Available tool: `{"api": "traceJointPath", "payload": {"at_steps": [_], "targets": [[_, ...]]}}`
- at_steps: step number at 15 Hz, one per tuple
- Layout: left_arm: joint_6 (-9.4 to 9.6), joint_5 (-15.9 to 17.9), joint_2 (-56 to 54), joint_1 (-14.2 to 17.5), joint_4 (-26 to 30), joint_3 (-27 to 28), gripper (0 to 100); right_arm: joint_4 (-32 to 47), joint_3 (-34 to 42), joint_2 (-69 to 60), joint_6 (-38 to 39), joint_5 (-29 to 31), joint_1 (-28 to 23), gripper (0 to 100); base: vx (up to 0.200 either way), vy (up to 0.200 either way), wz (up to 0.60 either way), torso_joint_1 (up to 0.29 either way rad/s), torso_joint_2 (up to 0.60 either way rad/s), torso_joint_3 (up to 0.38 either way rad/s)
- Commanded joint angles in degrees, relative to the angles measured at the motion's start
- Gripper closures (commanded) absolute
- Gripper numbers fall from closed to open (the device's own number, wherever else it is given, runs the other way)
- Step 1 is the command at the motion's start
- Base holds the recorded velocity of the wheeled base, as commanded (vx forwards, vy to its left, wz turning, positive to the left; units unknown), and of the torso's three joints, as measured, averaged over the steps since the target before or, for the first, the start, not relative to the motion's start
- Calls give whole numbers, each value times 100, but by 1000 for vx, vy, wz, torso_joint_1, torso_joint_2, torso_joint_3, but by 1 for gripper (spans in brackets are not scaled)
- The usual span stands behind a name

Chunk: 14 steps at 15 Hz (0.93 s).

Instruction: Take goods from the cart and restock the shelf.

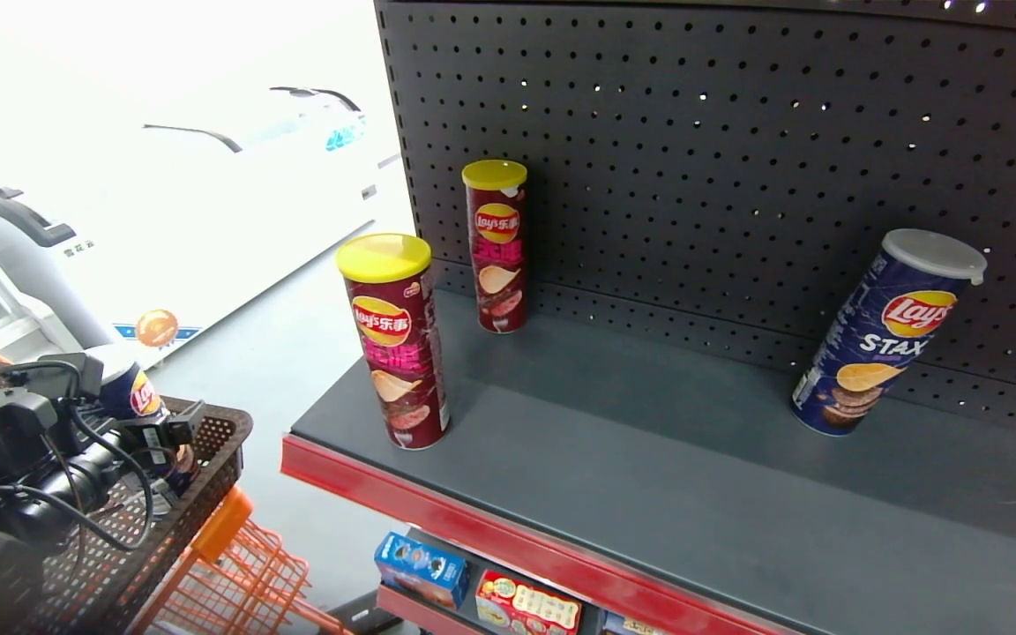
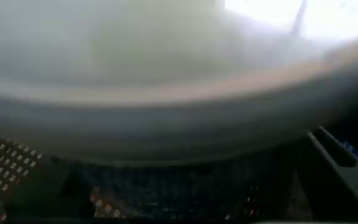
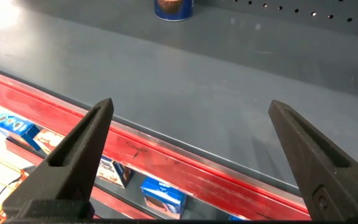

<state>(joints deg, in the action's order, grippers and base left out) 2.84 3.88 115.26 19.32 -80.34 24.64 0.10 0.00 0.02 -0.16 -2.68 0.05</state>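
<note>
On the far left is one brown cart basket (image 1: 227,438) on an orange wire frame (image 1: 252,564). One blue can in the cart (image 1: 131,391) has a white lid and sits a bit tilted in the basket. The left gripper (image 1: 164,434) is down in the basket, right at this can. I cannot tell if its jaws are clamped on the can or just around it. In the left wrist view a big pale round shape is very close and blurry, with the basket's mesh (image 2: 5,162) under it.

Next comes one dark grey shelf (image 1: 649,459). It has a red strip (image 1: 473,520) along its front edge and a black board full of holes (image 1: 737,132) at the back. Three cans are on the shelf.

Two are red with yellow lids, and both stand up straight. The first red can (image 1: 395,344) is near the front left corner. The second red can (image 1: 496,251) is farther back, close to the board. They do not touch.

Well apart on the right is one upright blue can (image 1: 883,339). It stands upright, with its grey lid up by the board.

Under the shelf is a lower shelf with small boxes: one blue box (image 1: 421,569), one red and white box (image 1: 527,605), and the corner of a third.

The right gripper (image 3: 190,106) hangs over the shelf's front edge. Its jaws are wide apart with nothing between them. Past it is the bottom of the upright blue can (image 3: 173,7).
</note>
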Motion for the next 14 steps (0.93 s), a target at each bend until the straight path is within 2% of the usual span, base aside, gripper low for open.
{"api": "traceJointPath", "payload": {"at_steps": [1,2,6,11,14], "targets": [[-3,-1,198,1,-35,147,0,-1,0,-2,-2,-4,4,0,0,0,0,0,0,0],[-3,-1,207,1,-44,217,100,-1,0,-2,-2,-4,4,0,0,0,0,0,0,0],[41,8,198,-16,-35,305,100,-1,0,-2,-2,-4,4,0,0,0,0,0,0,0],[24,43,-382,-350,115,454,100,-1,0,6,-2,-4,4,0,0,0,0,0,0,0],[24,43,-971,-614,862,736,100,-1,0,6,-2,-4,4,0,0,0,0,0,0,0]]}}
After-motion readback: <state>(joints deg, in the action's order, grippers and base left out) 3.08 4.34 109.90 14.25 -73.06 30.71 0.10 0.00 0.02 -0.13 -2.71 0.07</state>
